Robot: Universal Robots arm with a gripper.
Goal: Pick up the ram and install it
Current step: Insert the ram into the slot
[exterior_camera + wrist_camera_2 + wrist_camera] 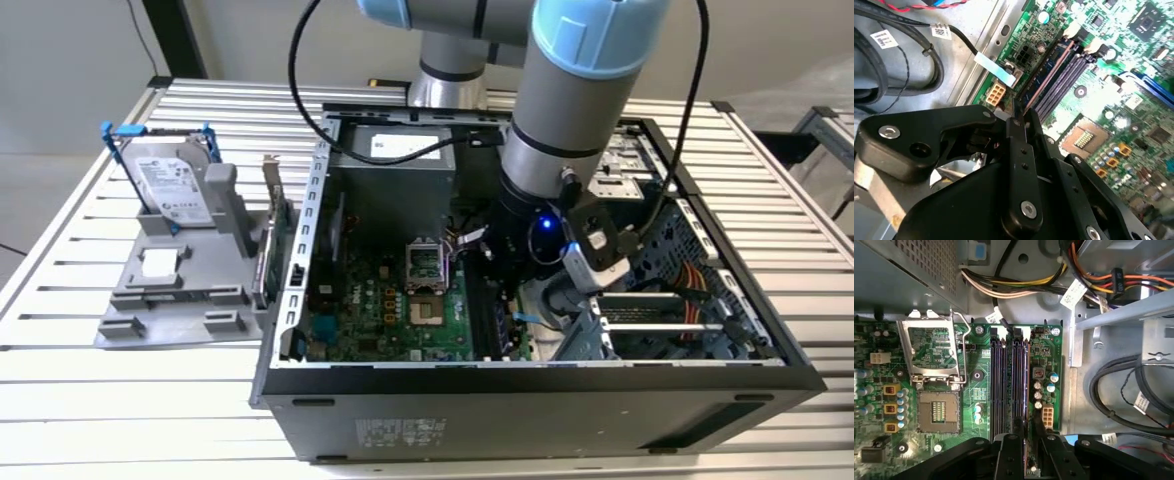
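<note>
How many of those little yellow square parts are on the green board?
3 yellow squares, lined up beside the open processor socket in the first wrist view: one end, the middle, the other end. The gripper may hide more.

Exterior view looks down from afar; both wrist views hover close over the motherboard (1044, 347).

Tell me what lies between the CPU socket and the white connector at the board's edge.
In the first wrist view: the dark memory slots, then a few small capacitors beside the white connector.
</note>
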